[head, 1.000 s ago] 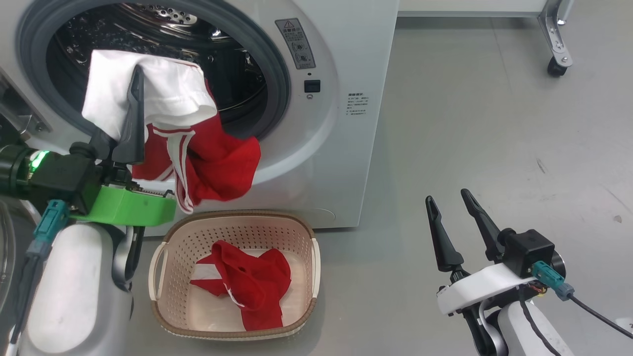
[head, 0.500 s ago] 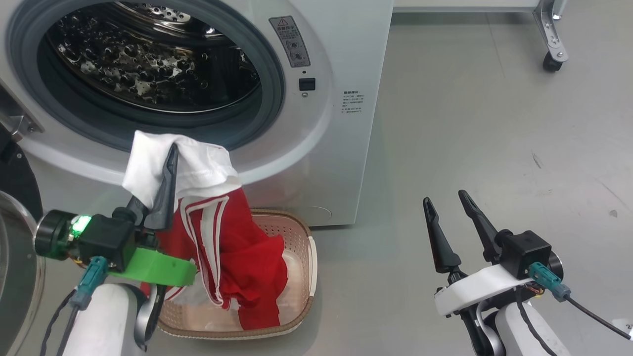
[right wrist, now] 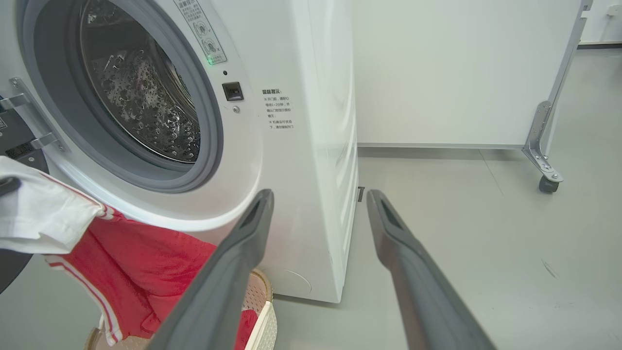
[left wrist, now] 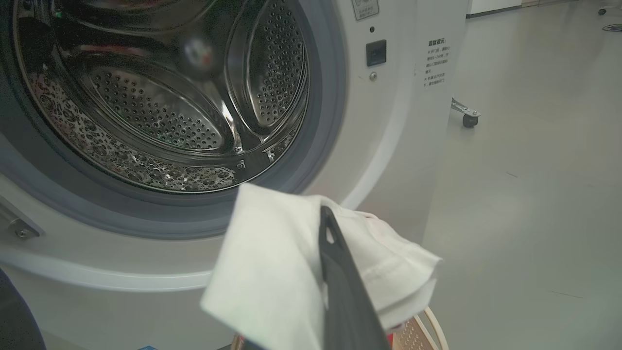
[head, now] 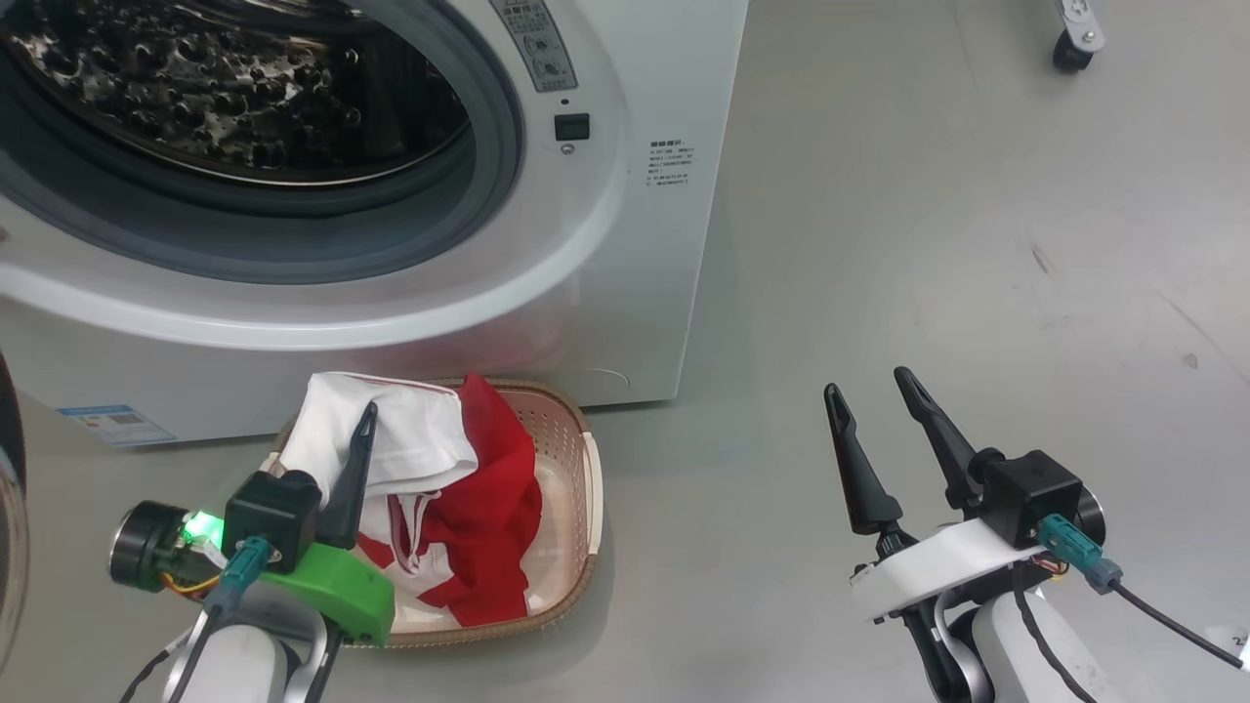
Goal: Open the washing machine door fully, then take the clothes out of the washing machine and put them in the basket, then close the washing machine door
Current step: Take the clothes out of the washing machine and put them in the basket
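My left gripper (head: 367,418) is shut on the clothes, a white cloth (head: 410,439) bunched with a red garment (head: 493,508) with white stripes. The bundle hangs over the cream basket (head: 584,508), and its red lower part rests inside. In the left wrist view the white cloth (left wrist: 272,272) wraps the dark finger (left wrist: 340,287). Behind the basket the washing machine (head: 625,254) shows its steel drum (head: 225,88) bare. An edge of the washing machine door (head: 8,508) stands open at the far left. My right gripper (head: 865,383) hovers open over the floor to the right, holding nothing.
Grey floor (head: 928,244) spreads to the right of the machine. A wheeled metal frame leg (head: 1071,39) stands at the back right, beside a white panel (right wrist: 461,73). A blue label (head: 103,422) marks the machine's lower front.
My left gripper has come down from the drum mouth to the basket with the clothes in it. The head camera has tilted downward. The right arm has stayed put.
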Available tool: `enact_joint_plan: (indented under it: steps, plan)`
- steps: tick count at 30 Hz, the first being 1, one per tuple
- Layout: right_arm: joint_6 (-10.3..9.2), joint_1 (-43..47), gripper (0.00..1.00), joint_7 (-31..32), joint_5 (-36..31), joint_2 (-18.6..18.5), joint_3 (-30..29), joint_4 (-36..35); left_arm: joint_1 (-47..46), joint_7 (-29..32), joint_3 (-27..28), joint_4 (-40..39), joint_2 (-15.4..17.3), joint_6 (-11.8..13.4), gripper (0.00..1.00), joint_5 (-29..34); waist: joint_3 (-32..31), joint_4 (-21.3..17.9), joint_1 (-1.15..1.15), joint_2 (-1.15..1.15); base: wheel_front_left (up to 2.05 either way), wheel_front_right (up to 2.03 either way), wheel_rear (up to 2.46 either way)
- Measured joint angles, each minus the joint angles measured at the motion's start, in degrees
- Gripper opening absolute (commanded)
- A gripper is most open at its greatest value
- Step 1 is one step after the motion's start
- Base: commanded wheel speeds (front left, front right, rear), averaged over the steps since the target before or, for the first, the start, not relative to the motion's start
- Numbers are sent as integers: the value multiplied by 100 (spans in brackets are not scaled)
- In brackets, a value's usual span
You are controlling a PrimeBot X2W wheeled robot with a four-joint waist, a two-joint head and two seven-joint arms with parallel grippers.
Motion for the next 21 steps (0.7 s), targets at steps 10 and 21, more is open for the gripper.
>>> enact_joint_plan:
  steps: [10, 21]
  plan:
    - [21, -198, 100, 0, 0, 0, -31, -170, -179, 319, 8, 597, 3, 1, 0, 1, 560, -245, 0, 0, 0, 0, 0]
    - [21, -421, 100, 0, 66, 1, 71, -333, -937, 803, 16, 1483, 254, 3, 0, 126, 1348, -590, 0, 0, 0, 0, 0]
